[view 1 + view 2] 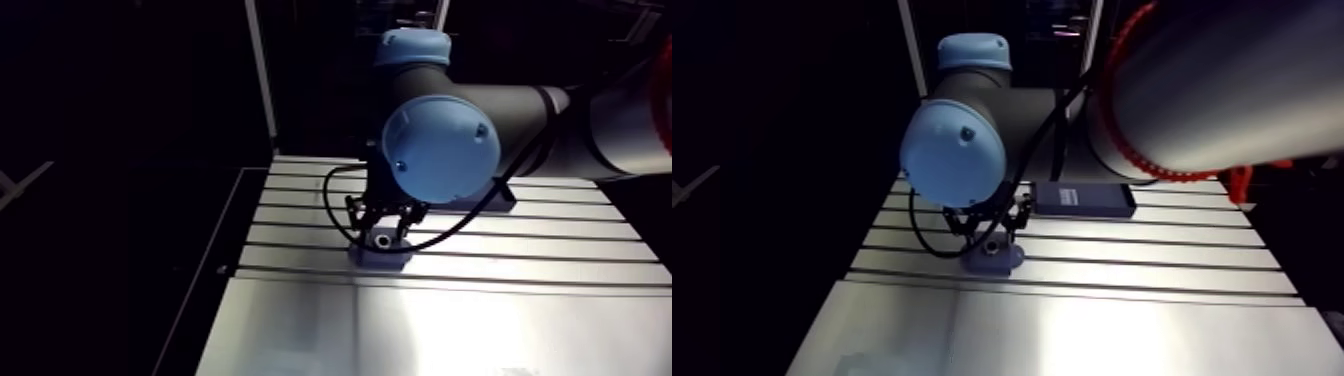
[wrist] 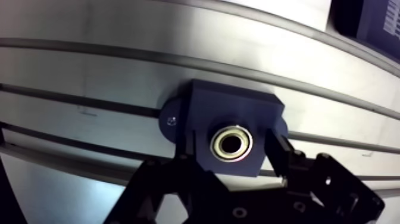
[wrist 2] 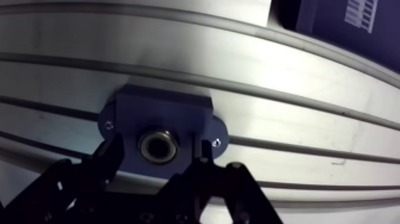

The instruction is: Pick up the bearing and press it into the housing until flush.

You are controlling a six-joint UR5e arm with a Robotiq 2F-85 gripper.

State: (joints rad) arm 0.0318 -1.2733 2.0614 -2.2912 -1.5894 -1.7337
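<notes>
While the bearing [image 2: 232, 143] sits in the housing [image 2: 238, 107] on the table [image 2: 89, 71], away from its edges, we see the gripper [image 3: 158, 150] spread open, straddling the housing, holding nothing.

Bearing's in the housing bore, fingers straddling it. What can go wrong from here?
1. The bearing may sit slightly proud or cocked in the housing; flushness can't be judged from these views.
2. The open fingers flank it closely, so a sideways or tilted retreat might clip the housing.
</notes>
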